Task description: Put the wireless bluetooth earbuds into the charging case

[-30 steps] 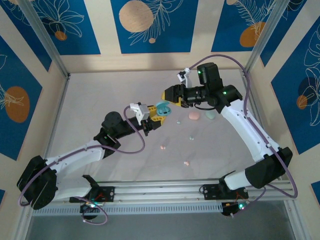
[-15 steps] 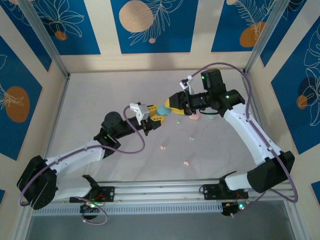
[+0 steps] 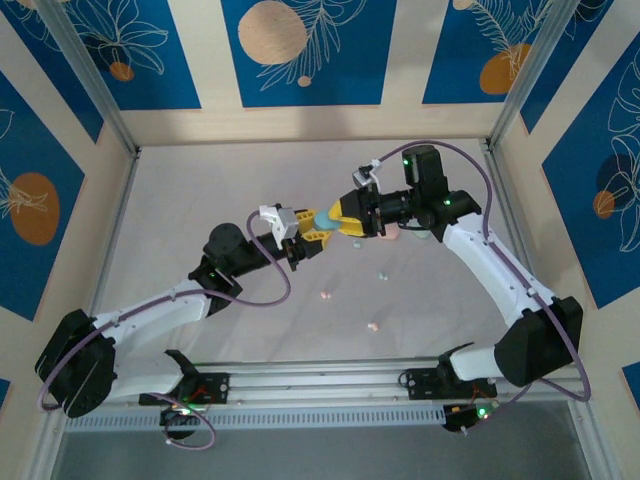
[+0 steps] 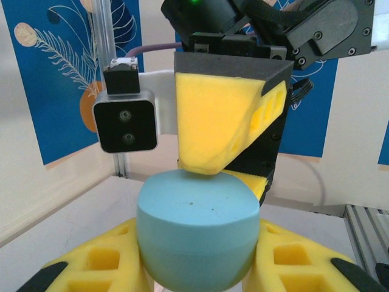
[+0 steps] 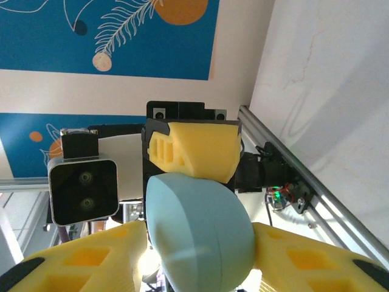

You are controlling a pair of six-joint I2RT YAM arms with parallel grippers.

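Change over the last 1.0 s: right gripper [image 3: 340, 222] was already at the case [image 3: 322, 238] and has shifted, turned and closed a little. The case, which looked hinged open earlier, now reads as shut; the left wrist view shows a flat lid over a thin seam. The left arm has barely shifted.

Meaning (judgement): the lid was probably pressed down. With it shut, no earbud can go in until it is reopened. Contents not visible.

Earbuds: 4 lie loose on the table [image 3: 200, 200], near the arms' side of the grippers: pink [image 3: 325, 294], pink [image 3: 373, 326], teal [image 3: 383, 274], teal. None is held.

Left gripper [image 4: 194, 271]: fingers closed against both sides of the case, holding it clear of the table.

Right gripper [image 5: 197, 261]: part-way open, case between its fingers and seemingly touching both. Left wrist view shows 1 finger [image 4: 213, 128] resting on the lid's far edge. Clamped or only touching: cannot tell.
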